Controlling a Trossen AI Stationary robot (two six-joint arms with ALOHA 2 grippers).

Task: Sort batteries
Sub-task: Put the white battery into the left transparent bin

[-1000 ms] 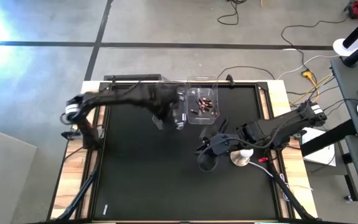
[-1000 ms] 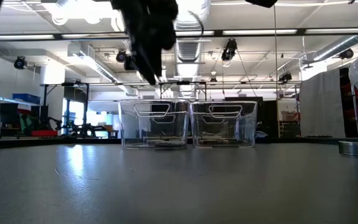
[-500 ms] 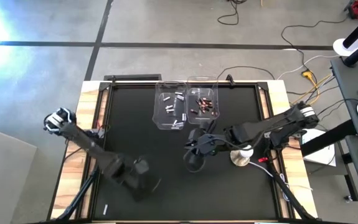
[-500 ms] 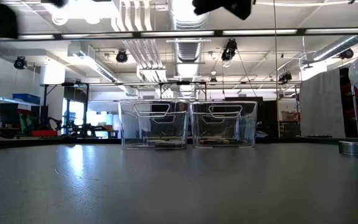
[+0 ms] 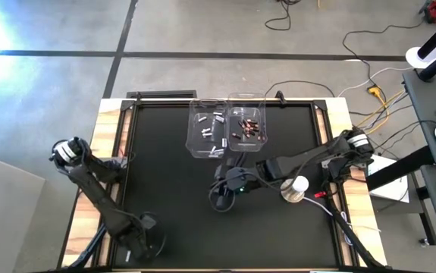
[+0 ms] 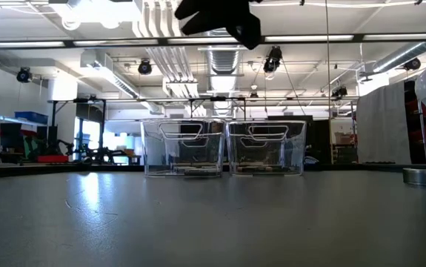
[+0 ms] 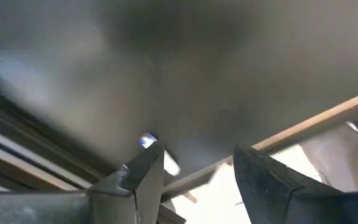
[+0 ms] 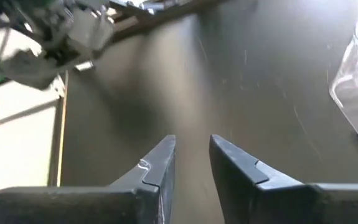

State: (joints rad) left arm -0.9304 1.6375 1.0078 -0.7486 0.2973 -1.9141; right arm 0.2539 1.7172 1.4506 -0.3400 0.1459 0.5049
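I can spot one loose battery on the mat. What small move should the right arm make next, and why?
Probably lift the right gripper clear: its fingers hold nothing, and the one loose battery lies by the left gripper.

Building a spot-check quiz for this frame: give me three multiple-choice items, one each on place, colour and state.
1. Where is the left gripper?
A. over the bins
B. near the table's front-left edge
C. beside the metal disc

2. What colour are the batteries in the left bin?
A. silvery-white
B. dark with copper ends
C. blue

3. What state is the right gripper in?
A. shut on a battery
B. shut on the disc
C. narrowly open, empty

Answers: 1 B, the high view shows it low at the left, far from the bins. 2 A, the silvery-white batteries lie there, while the dark batteries fill the right bin. 3 C, the right wrist view shows a small gap between its fingers with nothing in it.
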